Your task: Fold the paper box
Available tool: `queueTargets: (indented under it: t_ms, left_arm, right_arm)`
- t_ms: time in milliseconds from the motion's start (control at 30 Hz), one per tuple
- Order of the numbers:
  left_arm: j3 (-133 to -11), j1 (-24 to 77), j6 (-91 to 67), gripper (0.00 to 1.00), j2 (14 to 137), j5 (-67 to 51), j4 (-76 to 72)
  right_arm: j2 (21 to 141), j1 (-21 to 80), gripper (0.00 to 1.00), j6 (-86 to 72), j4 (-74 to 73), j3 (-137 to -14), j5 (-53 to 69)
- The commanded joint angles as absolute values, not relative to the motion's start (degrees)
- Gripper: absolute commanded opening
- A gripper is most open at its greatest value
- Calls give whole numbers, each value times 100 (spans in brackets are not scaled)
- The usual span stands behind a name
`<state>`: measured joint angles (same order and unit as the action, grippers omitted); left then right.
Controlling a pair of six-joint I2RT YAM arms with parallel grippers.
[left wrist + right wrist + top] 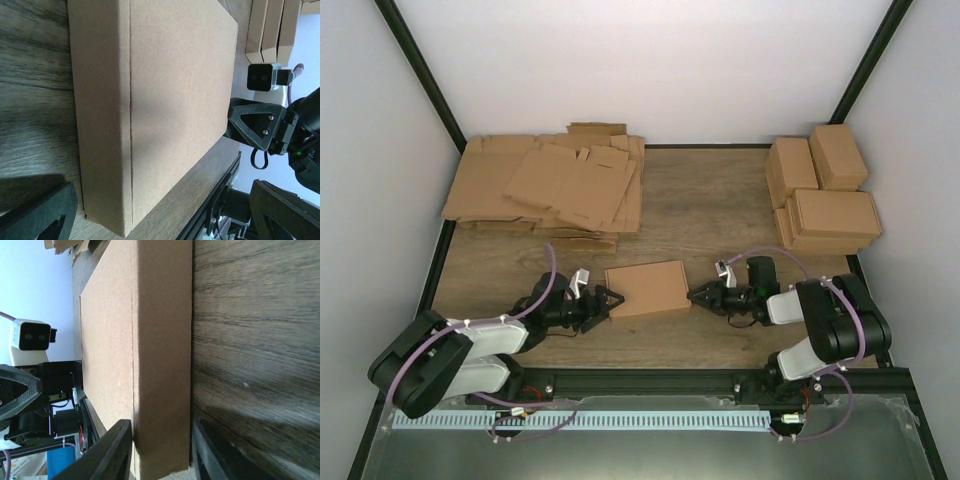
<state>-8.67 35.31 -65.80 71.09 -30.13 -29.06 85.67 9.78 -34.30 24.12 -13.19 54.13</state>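
box (pixel 648 288) closed, looks folded — little left | left gripper (pixel 607 301) wide, empty | right gripper (pixel 697 295) straddles right end — grip unclear

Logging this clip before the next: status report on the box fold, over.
Left claw open at left end of the closed plain brown cardboard box. Right claw straddles its right end, grip unclear. Nothing in the way.

Both arms reach low from the near edge toward the middle, wrists turned inward so the grippers face each other. The left gripper (pixel 607 300) has its jaws spread wide. The right gripper (pixel 697 295) holds its jaws partway apart.
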Motion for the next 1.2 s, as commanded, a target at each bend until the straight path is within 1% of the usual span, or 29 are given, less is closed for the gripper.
queueTargets:
  t_ms: [0, 67, 233, 400, 533, 667, 833, 900, 967, 1067, 1167]
  left_arm:
    - [-992, 3556, -6352, 97, 7179, -2933, -2738]
    - [-1002, 3553, -6338, 97, 7182, -2950, -2699]
    - [-955, 3545, -6435, 98, 7157, -3048, -2819]
    - [-938, 3550, -6547, 99, 7194, -3082, -2965]
    - [-946, 3551, -6622, 100, 7263, -3097, -3085]
    - [-979, 3551, -6654, 100, 7355, -3086, -3225]
    - [-1316, 3525, -6588, 97, 7735, -3098, -3451]
    - [-1421, 3524, -6669, 93, 7934, -3110, -3751]
    - [-1497, 3524, -6762, 86, 8133, -3128, -4029]
    - [-1652, 3524, -6780, 69, 8329, -3186, -4155]
    - [-1800, 3524, -6696, 57, 8309, -3250, -4004]
  right_arm:
    - [8761, 927, 33, -3468, 2658, -1497, 5633]
    - [8892, 926, 30, -3503, 2756, -1511, 5666]
    - [9043, 916, 18, -3647, 2898, -1488, 5567]
    - [9048, 838, 11, -3727, 2950, -1437, 5505]
    - [9018, 732, 9, -3747, 2958, -1397, 5527]
    - [9002, 729, 9, -3706, 2952, -1397, 5552]
    - [8999, 728, 9, -3691, 2943, -1397, 5561]
    - [9008, 728, 9, -3688, 2948, -1406, 5570]
    - [9001, 729, 9, -3683, 2951, -1406, 5570]
    - [8994, 729, 9, -3678, 2946, -1405, 5585]
    - [8970, 729, 9, -3672, 2952, -1406, 5598]
